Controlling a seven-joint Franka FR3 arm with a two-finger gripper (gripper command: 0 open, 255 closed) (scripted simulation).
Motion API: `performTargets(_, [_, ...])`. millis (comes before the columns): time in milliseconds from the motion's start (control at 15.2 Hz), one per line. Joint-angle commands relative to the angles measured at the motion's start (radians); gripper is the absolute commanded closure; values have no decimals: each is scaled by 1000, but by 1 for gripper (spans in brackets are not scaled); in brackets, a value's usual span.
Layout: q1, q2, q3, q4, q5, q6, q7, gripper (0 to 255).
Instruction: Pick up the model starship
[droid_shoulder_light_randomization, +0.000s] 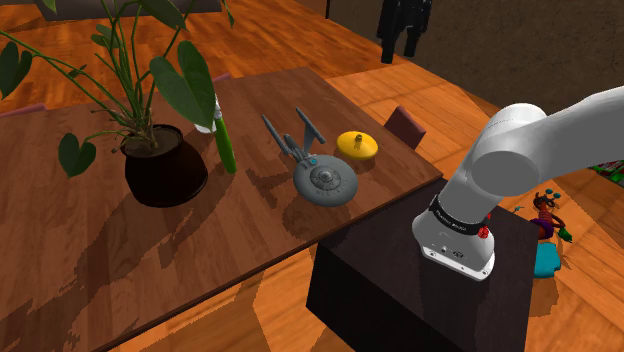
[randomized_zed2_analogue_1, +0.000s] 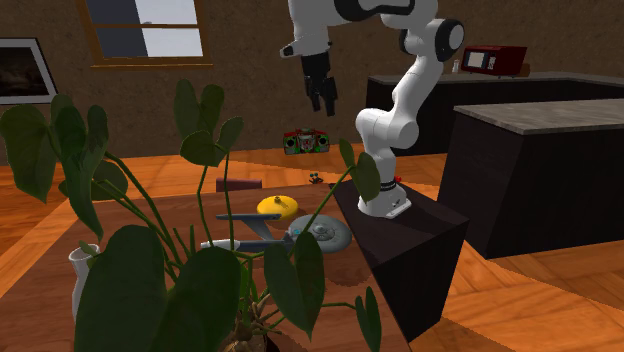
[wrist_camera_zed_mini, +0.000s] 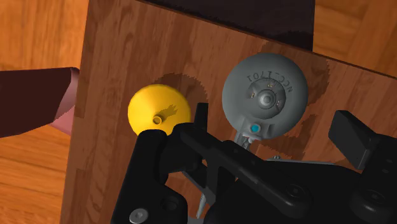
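Observation:
The grey model starship (droid_shoulder_light_randomization: 322, 176) lies on the wooden table (droid_shoulder_light_randomization: 100, 260), its round saucer toward the stand and its two nacelles pointing away. In the second exterior view the starship (randomized_zed2_analogue_1: 312, 233) rests near the table's right edge. My black gripper (randomized_zed2_analogue_1: 320, 96) hangs high above it, open and holding nothing. In the shoulder view the gripper (droid_shoulder_light_randomization: 402, 32) is at the top edge, well above the table. Seen from the wrist, the saucer (wrist_camera_zed_mini: 266, 94) lies far below, between the spread fingers (wrist_camera_zed_mini: 202, 119), and my gripper (wrist_camera_zed_mini: 277, 127) is clear of it.
A yellow domed lid (droid_shoulder_light_randomization: 356, 145) with a small knob sits just beside the saucer. A dark red chair (droid_shoulder_light_randomization: 405, 127) stands at the table's edge. A large potted plant (droid_shoulder_light_randomization: 165, 165), a white vase (droid_shoulder_light_randomization: 207, 118) and a green object (droid_shoulder_light_randomization: 226, 148) stand further along. The dark stand (droid_shoulder_light_randomization: 380, 285) abuts the table.

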Motion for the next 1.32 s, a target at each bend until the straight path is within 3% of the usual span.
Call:
performTargets(0, [0, 0, 0, 0, 0, 0, 0, 0])
performTargets(594, [-22, 131, 44, -190, 12, 364, 78, 0])
performTargets(1254, [-49, 439, 83, -255, 7, 785, 169, 0])
